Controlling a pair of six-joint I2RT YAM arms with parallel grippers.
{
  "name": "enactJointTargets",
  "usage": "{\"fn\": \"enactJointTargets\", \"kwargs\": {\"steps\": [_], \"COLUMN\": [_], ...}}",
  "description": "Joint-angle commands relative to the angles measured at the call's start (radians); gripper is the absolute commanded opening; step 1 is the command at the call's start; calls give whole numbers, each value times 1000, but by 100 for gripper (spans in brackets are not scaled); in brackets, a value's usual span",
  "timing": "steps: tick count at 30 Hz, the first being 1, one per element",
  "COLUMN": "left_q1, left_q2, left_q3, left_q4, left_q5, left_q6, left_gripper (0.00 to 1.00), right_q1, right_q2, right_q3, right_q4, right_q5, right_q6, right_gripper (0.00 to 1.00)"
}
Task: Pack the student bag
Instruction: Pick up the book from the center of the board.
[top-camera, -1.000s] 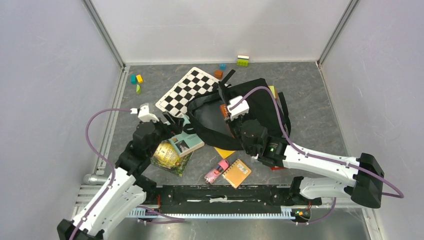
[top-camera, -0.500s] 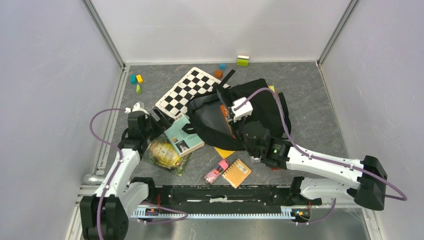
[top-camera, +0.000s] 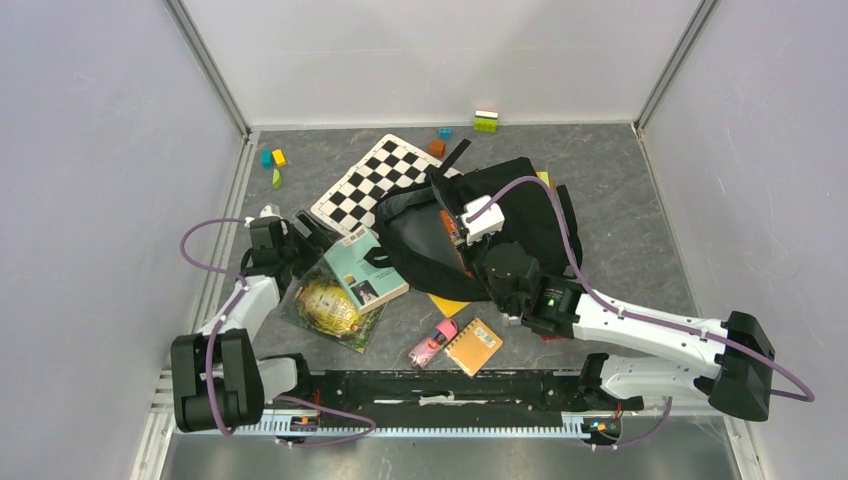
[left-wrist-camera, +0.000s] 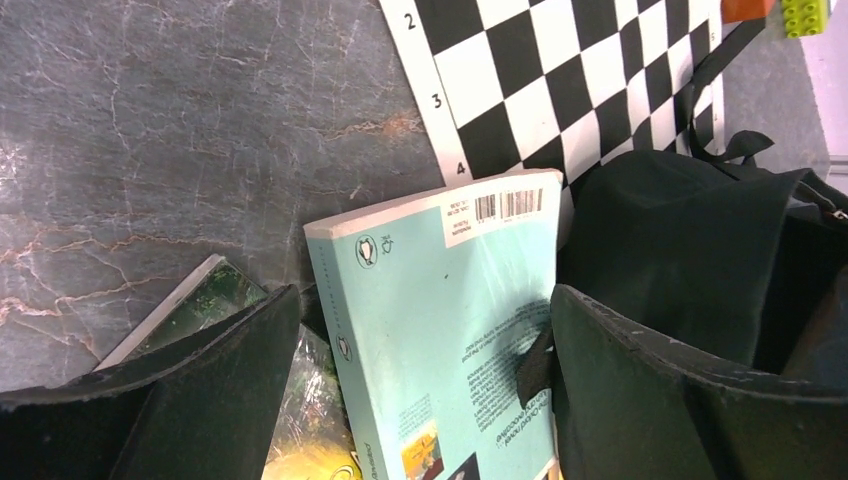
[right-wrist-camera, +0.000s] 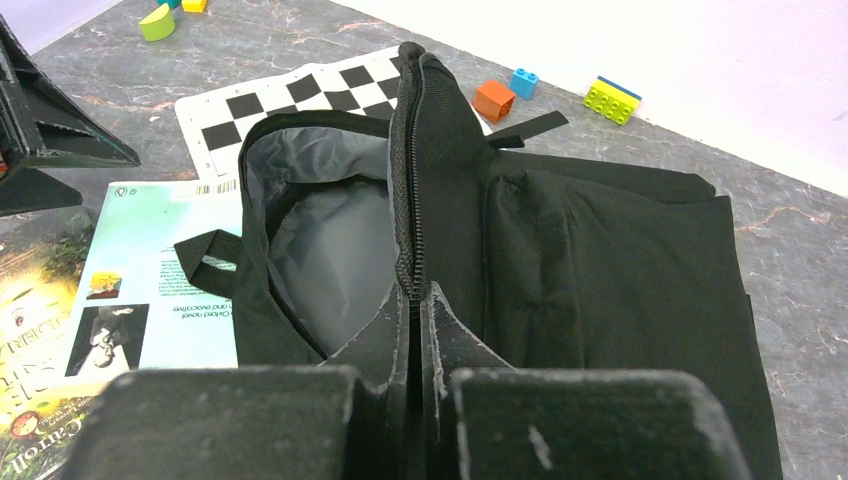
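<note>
One student bag (top-camera: 525, 215), one chessboard (top-camera: 375, 180) — six blocks (top-camera: 486, 121)

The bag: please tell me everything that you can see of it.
The bag is black soft fabric with a pale grey lining, lying slumped on the table to the right of the checkerboard. Its main pocket is unzipped and gapes toward the left; the right gripper is shut on the zipper rim, holding it up. One short strap loop lies across the teal book.

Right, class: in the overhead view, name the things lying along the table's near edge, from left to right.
green-and-gold book → pink object → orange notebook
</note>
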Motion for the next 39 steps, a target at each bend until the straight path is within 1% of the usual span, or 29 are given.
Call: {"fn": "enactJointTargets", "kwargs": {"steps": [1, 7, 14, 20, 24, 31, 34, 35, 37, 39], "left_q1": [6, 5, 4, 4, 4, 4, 4, 4, 4, 4], "left_q2": [41, 110, 185, 203, 216, 309, 343, 346, 332, 303], "left_q3": [17, 16, 13, -40, -79, -93, -96, -101, -126, -159], "left_q4": [75, 76, 120, 216, 285, 352, 418, 448, 521, 600], "left_q5": [5, -11, 51, 134, 151, 158, 206, 223, 244, 259], "left_q6": [0, -7, -30, -118, -175, -175, -195, -207, -252, -301], "left_gripper": [100, 100, 100, 100, 100, 99, 92, 88, 81, 77], "right_q1": [2, 3, 3, 3, 3, 3, 3, 2, 3, 3], "right_q2": [0, -3, 0, 3, -2, -1, 2, 3, 4, 5], "right_q3": [22, 11, 19, 20, 22, 28, 29, 30, 31, 33], "right_q4": [20, 42, 36, 40, 38, 44, 47, 47, 47, 47], "right_q5": [-13, -17, -15, -15, -18, -18, -17, -16, -17, -16], "right_q6": [-3, 6, -2, -2, -2, -3, -2, -1, -2, -3], "right_gripper": [0, 0, 0, 0, 0, 0, 0, 0, 0, 0]}}
